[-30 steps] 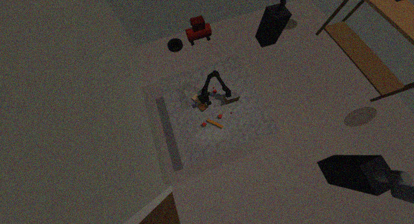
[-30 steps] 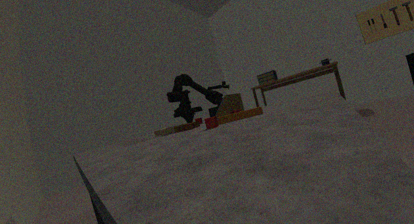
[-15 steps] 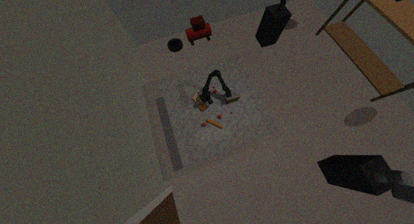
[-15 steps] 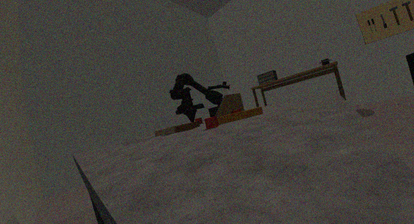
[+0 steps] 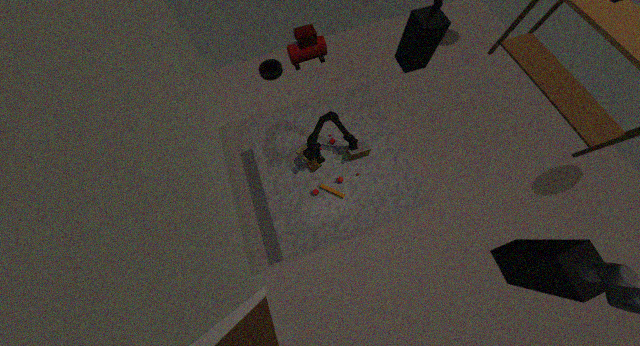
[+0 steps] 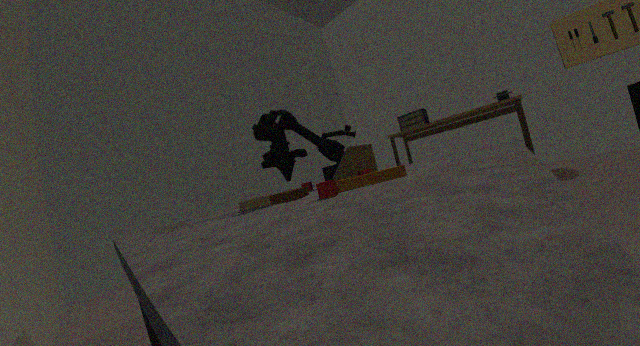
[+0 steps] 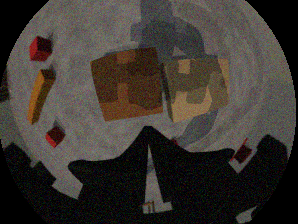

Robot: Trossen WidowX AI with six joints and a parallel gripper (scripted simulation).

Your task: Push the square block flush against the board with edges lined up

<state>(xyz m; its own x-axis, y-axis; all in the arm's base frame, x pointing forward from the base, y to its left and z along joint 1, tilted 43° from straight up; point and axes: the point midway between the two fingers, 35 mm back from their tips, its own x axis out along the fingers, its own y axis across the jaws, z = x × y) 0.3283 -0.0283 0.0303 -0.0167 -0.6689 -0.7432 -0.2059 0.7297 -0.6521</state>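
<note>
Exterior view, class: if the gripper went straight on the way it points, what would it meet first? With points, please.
The gripper [image 5: 320,159] [image 6: 288,180] [image 7: 148,128] would probably meet the brown block [image 5: 314,165] [image 6: 290,196] [image 7: 127,85], or floor [image 5: 375,206] [image 6: 350,256] [image 7: 115,137] just beside it; depth is unclear.

From my end this looks like a workshop: hand tools hang on a wall panel [image 6: 600,28] near a wooden workbench [image 5: 607,18] [image 6: 470,117].
</note>
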